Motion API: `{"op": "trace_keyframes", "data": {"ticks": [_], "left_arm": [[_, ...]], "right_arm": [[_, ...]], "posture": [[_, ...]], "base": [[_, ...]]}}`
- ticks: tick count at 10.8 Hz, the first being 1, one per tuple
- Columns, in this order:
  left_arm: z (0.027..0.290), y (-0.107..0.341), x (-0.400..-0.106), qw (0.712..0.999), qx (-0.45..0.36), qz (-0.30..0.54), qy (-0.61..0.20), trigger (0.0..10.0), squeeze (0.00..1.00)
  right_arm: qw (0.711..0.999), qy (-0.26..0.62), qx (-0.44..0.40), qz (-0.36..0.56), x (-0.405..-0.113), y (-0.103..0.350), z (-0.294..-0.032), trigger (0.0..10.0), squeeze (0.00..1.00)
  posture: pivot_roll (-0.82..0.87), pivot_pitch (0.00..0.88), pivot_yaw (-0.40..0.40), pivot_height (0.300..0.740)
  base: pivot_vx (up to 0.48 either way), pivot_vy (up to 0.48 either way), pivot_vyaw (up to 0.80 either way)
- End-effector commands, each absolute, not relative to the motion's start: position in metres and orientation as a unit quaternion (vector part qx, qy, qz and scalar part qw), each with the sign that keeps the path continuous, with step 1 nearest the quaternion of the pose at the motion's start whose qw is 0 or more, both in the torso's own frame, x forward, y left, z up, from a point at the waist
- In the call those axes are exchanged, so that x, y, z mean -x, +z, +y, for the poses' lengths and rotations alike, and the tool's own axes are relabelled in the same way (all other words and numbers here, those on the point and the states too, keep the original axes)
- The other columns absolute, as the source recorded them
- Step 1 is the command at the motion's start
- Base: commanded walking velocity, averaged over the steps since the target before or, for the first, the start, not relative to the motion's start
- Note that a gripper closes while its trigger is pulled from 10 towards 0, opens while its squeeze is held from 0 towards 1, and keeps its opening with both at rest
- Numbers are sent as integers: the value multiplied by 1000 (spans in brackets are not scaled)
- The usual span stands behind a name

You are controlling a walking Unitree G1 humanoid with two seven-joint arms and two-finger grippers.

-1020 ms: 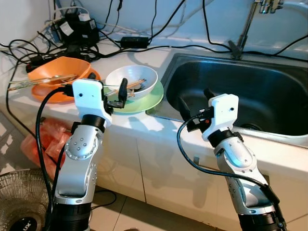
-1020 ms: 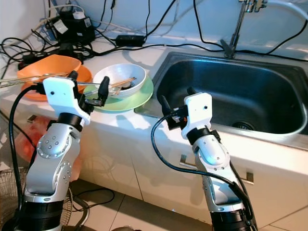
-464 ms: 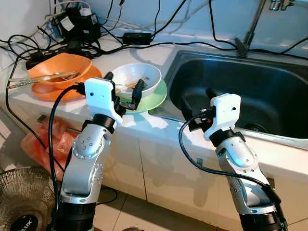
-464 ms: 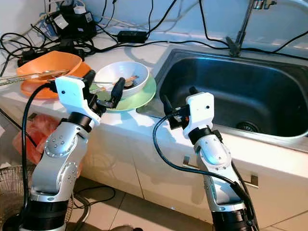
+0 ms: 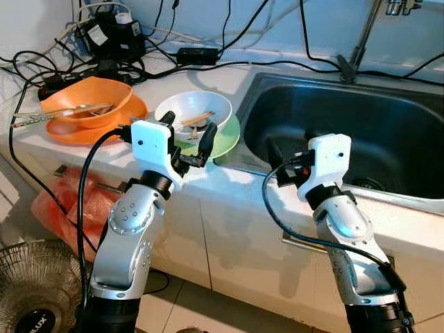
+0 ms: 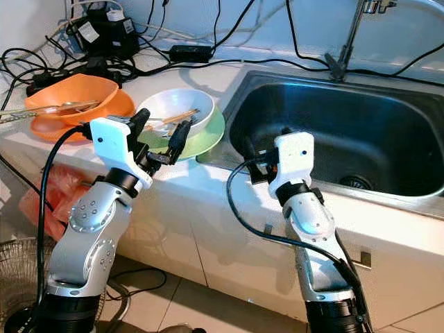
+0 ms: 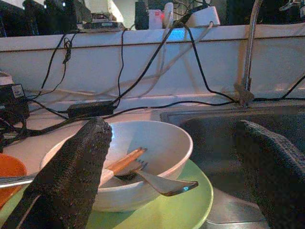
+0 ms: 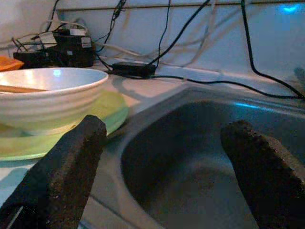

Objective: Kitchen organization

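A white kitchen counter [image 5: 229, 184] runs in front of me, with a steel sink [image 5: 347, 125] set into it on the right and a tangle of black cables [image 5: 104, 59] along the back wall. On the counter left of the sink a white bowl [image 5: 191, 111] sits on a green plate [image 5: 225, 135], and wooden chopsticks [image 7: 125, 160] and a metal fork [image 7: 159, 183] lie inside the bowl. Further left an orange bowl [image 5: 83, 97] rests on an orange plate [image 5: 128, 111], also holding utensils. My left gripper [image 5: 187, 135] hangs at the front edge of the counter, just before the green plate, its two black fingers [image 7: 76, 171] spread wide and grasping nothing; the white bowl lies between them in my left wrist view. My right gripper [image 6: 258, 156] hovers at the near rim of the sink, fingers [image 8: 71, 167] likewise parted and empty, pointing across the basin. A red plastic bag [image 5: 59, 208] hangs below the counter and a fan [image 5: 31, 291] stands on the floor at my left
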State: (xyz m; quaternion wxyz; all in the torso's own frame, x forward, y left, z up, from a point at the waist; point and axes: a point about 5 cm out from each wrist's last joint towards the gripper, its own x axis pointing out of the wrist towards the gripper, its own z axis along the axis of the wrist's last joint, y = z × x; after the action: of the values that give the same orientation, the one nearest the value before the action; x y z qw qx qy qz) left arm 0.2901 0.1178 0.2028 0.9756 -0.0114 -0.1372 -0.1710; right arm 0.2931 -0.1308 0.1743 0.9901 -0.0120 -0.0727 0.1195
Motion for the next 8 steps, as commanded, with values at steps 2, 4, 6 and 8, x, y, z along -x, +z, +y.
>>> {"op": "trace_keyframes", "data": {"ticks": [2,4,6,8], "left_arm": [[122,204,-288,976,3,-143,-163,10000,0],[122,204,-288,976,2,-143,-162,10000,0],[122,205,-288,976,0,-146,-161,10000,0],[121,205,-287,976,-2,-145,-163,10000,0]], "right_arm": [[993,99,9,-63,-297,174,-137,10000,0],[995,77,20,-62,-301,175,-142,10000,0],[996,62,-3,-60,-303,174,-146,10000,0],[996,72,8,-43,-301,168,-144,10000,0]], "posture": [[51,39,60,740],[50,41,61,740],[49,44,62,740],[47,47,62,740]], "base": [[0,0,0],[0,0,0],[0,0,0],[0,0,0]]}}
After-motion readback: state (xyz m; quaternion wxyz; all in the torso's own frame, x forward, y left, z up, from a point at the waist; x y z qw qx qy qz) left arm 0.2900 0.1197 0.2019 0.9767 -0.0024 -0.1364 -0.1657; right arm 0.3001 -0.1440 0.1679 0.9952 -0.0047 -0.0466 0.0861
